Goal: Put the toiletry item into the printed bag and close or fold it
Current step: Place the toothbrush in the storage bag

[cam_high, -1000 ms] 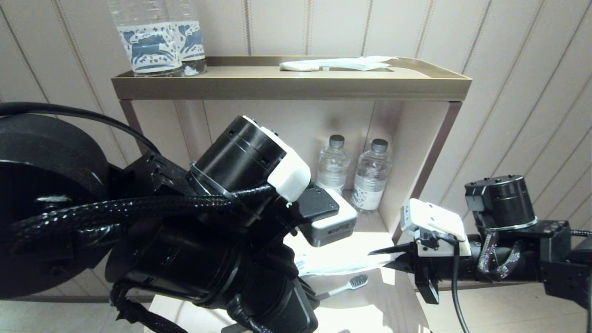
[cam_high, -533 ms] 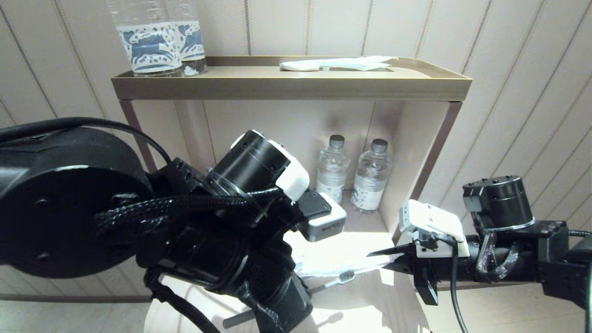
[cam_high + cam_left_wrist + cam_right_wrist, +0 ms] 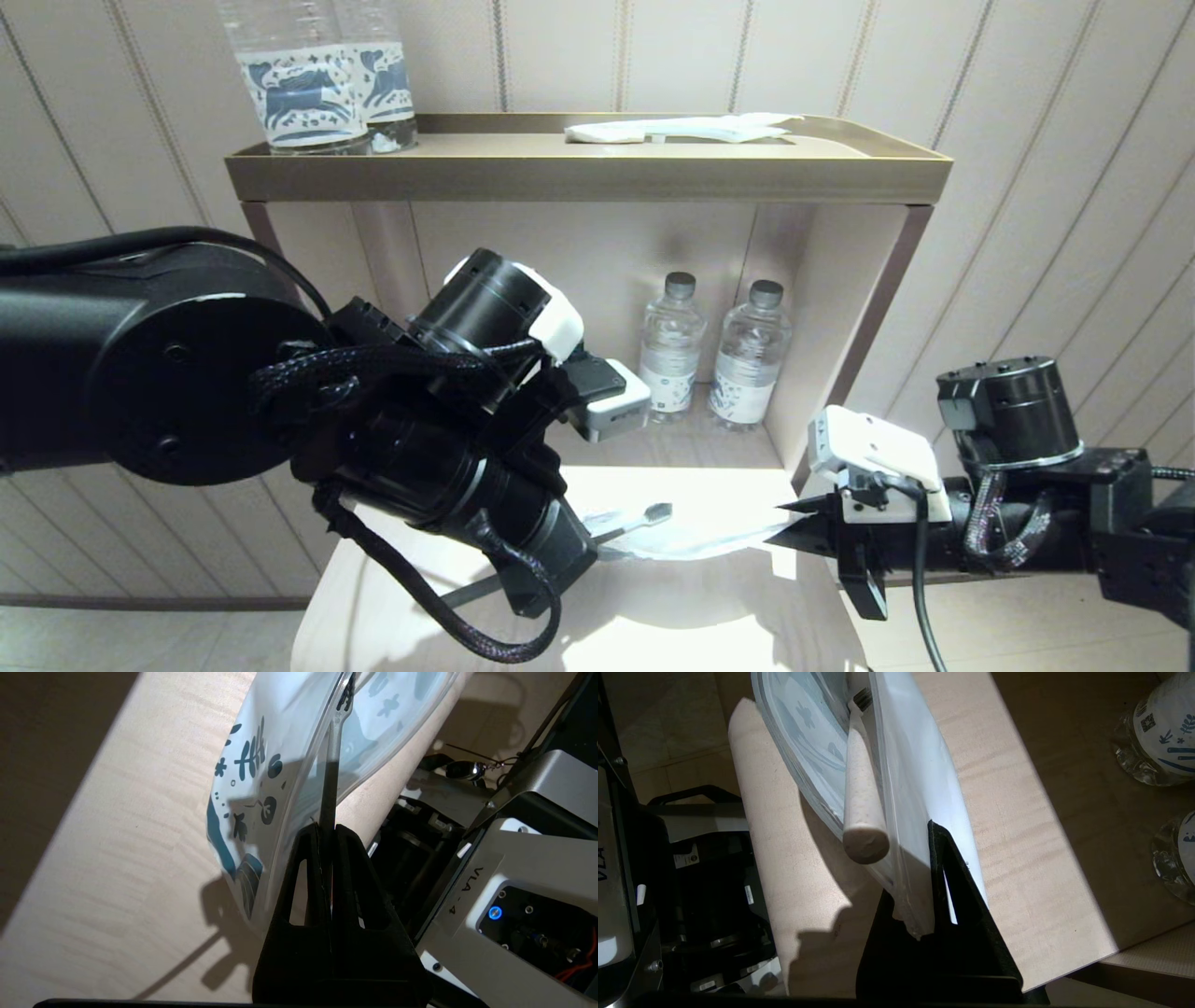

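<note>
My left gripper (image 3: 328,828) is shut on the handle of the toothbrush (image 3: 644,520) and holds it just above the table. Its grey bristle head points toward the right arm. The printed bag (image 3: 695,544), white with dark blue doodles (image 3: 254,763), hangs stretched to the left from my right gripper (image 3: 789,533), which is shut on the bag's right end. The toothbrush's pale shaft (image 3: 861,788) lies along the bag's clear side (image 3: 817,742). I cannot tell whether its tip is inside the bag.
A pale wooden table (image 3: 672,621) lies under both grippers. Behind it stands a shelf unit with a brass tray top (image 3: 588,177). The tray carries two horse-label bottles (image 3: 317,93) and a white wrapped packet (image 3: 681,129). Two small bottles (image 3: 709,350) stand in the niche below.
My left arm has lowered the toothbrush a little and drawn it across, so its head now sits over the bag. The right gripper has kept still with the bag.
</note>
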Available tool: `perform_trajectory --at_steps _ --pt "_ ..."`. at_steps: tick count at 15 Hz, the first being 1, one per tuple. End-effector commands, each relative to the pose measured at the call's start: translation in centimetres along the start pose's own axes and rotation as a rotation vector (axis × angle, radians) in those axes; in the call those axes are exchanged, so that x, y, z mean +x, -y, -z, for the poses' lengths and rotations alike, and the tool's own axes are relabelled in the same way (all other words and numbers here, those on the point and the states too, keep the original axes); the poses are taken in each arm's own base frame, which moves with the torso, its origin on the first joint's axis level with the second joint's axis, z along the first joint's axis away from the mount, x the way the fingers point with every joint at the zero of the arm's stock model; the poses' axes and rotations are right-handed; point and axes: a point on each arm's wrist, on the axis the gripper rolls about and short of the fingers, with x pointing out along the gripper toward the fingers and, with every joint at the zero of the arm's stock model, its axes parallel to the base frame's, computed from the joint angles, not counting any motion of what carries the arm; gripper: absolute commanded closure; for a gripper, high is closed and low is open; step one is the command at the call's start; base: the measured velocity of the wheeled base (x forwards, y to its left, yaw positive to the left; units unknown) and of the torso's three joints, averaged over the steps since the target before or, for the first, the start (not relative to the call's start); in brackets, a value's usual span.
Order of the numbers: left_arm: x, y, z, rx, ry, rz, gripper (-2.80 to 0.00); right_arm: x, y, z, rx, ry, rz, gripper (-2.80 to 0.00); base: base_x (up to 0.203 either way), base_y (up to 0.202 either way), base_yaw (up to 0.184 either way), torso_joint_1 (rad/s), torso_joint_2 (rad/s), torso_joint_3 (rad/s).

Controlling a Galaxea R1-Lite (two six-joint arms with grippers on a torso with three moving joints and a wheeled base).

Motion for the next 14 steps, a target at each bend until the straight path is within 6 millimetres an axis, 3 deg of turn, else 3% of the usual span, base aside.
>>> perform_trajectory --at_steps 1,3,7,14 --pt "0.5 -0.2 -0.1 0.0 -0.009 0.001 0.0 0.0 -0.1 0.0 -0.006 0.005 -0.004 0.0 0.0 0.0 0.0 0.0 0.0 0.0" --pt "1.2 -0.3 -0.1 0.026 -0.025 0.007 0.0 -0.1 -0.2 -0.2 -0.009 0.014 -0.017 0.0 0.0 0.0 0.0 0.0 0.0 0.0" --pt "0.5 -0.1 -0.9 0.045 0.038 0.113 0.0 -0.4 -0.4 -0.5 0.032 0.046 -0.134 0.0 0.0 0.0 0.0 0.0 0.0 0.0" --pt "1.4 0.1 -1.4 0.078 0.071 0.199 0.0 -0.6 -0.3 -0.6 0.033 0.055 -0.144 0.0 0.0 0.0 0.0 0.0 0.0 0.0"
